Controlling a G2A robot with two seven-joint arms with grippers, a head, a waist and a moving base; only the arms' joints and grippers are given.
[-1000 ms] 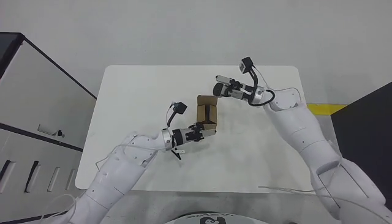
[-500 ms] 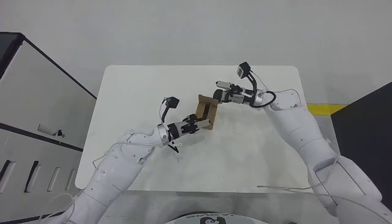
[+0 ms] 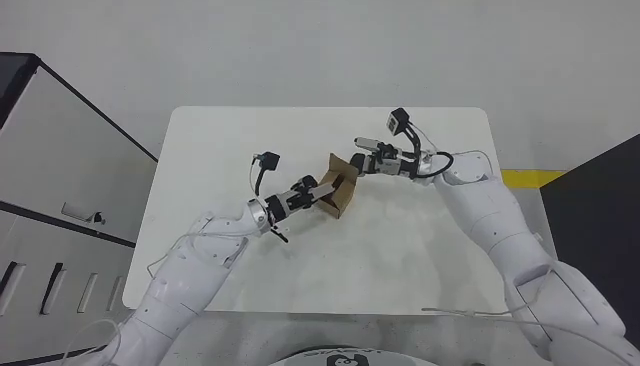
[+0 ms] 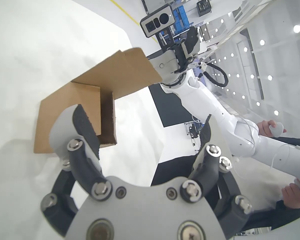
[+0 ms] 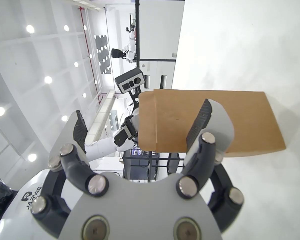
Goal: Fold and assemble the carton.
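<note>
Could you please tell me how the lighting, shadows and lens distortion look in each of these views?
Top view: even light, with just a soft shadow from the carton on the table. Left wrist view: the wide lens bows the table edge, and the ceiling lamps show as bright glaring dots. Right wrist view: the ceiling beams curve likewise, with a faint shadow beside the carton.

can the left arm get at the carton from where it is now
Probably yes. The left end effector is open right beside the carton, with nothing between them. The right end effector, also open, is at the carton's opposite side, out of the way.
</note>
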